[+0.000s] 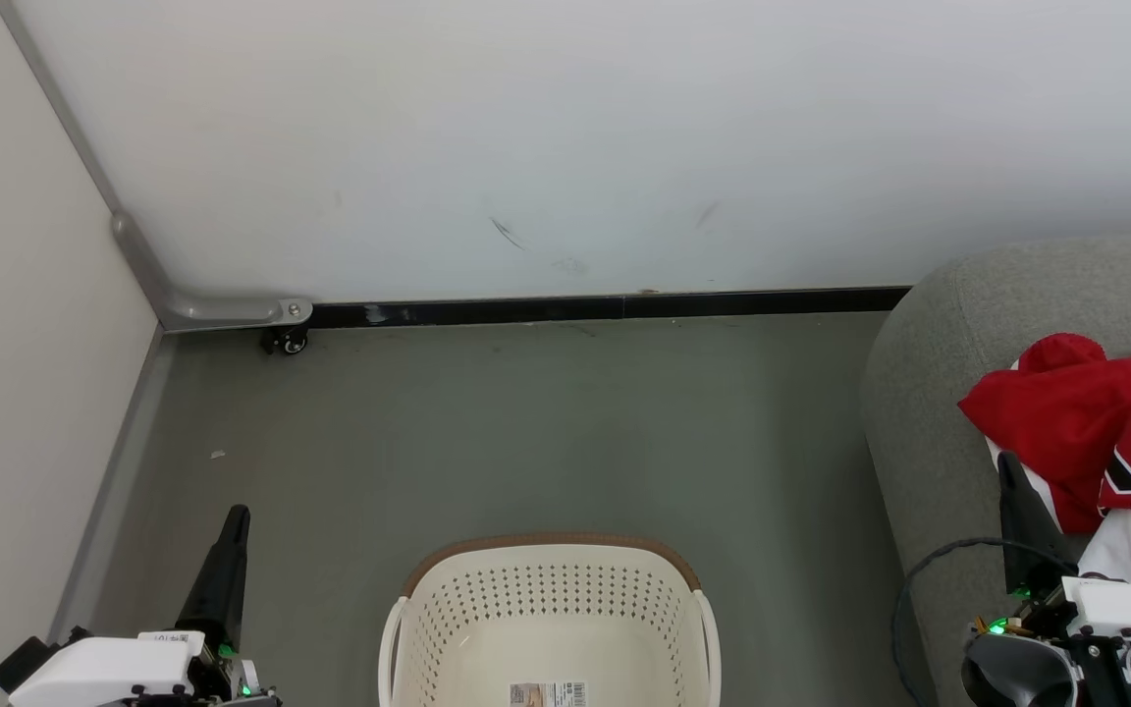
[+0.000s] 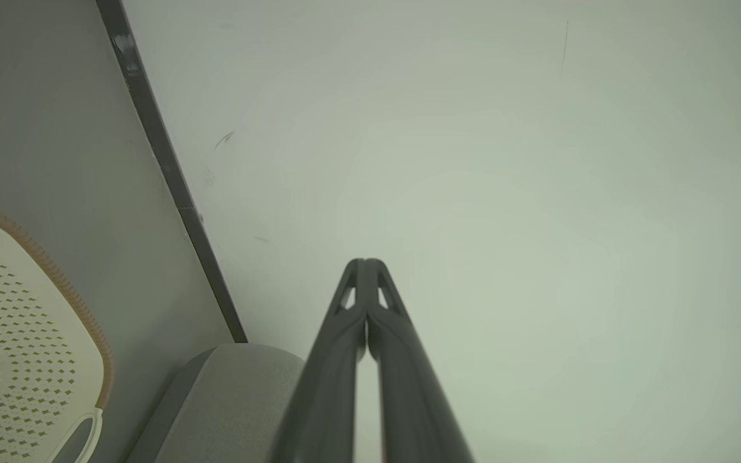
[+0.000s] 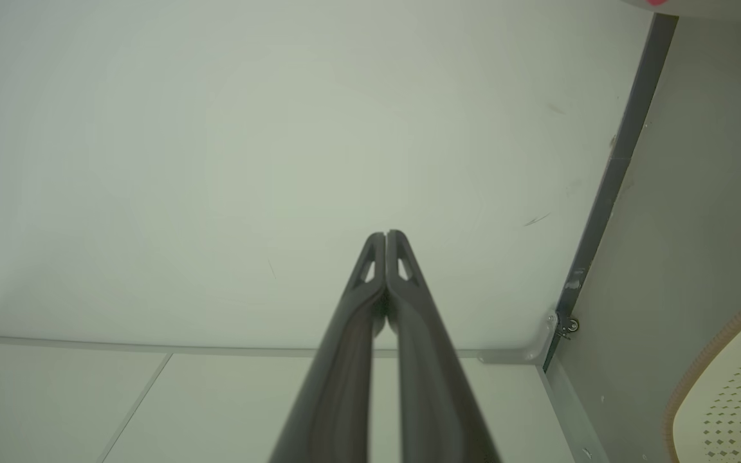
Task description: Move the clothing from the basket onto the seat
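The clothing (image 1: 1066, 412), red with white panels and a black, white-edged numeral on one piece, lies in a loose heap on the seat (image 1: 929, 393) at the right of the head view, running out past that view's right edge. The basket (image 1: 551, 542) stands on the grey floor (image 1: 526, 422) in front of the robot, well apart from the seat. As much of its inside as can be seen is bare, with only the label sticker (image 1: 548, 694) on its bottom. Its near part is cut off by the lower edge, so whether a garment is left there cannot be told. The left tool (image 1: 238, 514) is held raised at the left, higher than the basket, with its two long fingers pressed together and nothing between them. The right tool (image 1: 1008, 462) is raised just in front of the heap on the seat, its fingers likewise closed and empty. Both wrist views show the fingertips meeting against the pale wall (image 1: 526, 147). Judged from how things lie, the carrying step looks finished and the task is at or very near its end. The next move calls first for a look at the hidden near side of the basket. If a garment is there, a tool would have to open, reach down inside the rim and pinch the soft cloth. If not, nothing is left but to draw the arms clear of the heap without snagging it.
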### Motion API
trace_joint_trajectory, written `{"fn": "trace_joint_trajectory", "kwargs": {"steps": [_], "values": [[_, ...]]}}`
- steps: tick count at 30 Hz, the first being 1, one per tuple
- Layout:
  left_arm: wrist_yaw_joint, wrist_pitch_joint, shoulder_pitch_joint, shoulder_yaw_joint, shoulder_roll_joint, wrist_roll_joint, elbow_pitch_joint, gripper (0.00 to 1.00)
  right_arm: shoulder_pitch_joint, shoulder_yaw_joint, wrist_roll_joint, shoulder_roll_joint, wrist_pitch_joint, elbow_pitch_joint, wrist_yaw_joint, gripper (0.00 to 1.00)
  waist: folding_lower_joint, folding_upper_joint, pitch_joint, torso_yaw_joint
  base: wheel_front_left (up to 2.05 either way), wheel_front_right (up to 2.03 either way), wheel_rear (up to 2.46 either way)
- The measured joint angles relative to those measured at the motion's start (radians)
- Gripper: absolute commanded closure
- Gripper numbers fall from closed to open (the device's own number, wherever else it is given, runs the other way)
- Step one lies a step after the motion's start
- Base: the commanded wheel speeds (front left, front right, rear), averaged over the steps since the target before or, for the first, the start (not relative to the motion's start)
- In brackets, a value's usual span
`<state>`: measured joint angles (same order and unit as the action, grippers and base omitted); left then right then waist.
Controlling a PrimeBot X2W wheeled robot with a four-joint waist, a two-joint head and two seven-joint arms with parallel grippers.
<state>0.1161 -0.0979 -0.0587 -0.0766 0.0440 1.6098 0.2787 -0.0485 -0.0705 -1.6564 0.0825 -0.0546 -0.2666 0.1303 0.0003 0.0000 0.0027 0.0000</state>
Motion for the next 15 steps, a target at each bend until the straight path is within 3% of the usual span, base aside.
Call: {"fn": "trace_joint_trajectory", "kwargs": {"steps": [15], "values": [[0.000, 0.000, -0.005, -0.001, 0.000, 0.000, 0.001, 1.00, 0.000, -0.002, 0.000, 0.000, 0.000, 0.000, 0.000, 1.00, 0.0000, 0.0000, 0.000, 0.000, 0.00, 0.00, 0.00]]}}
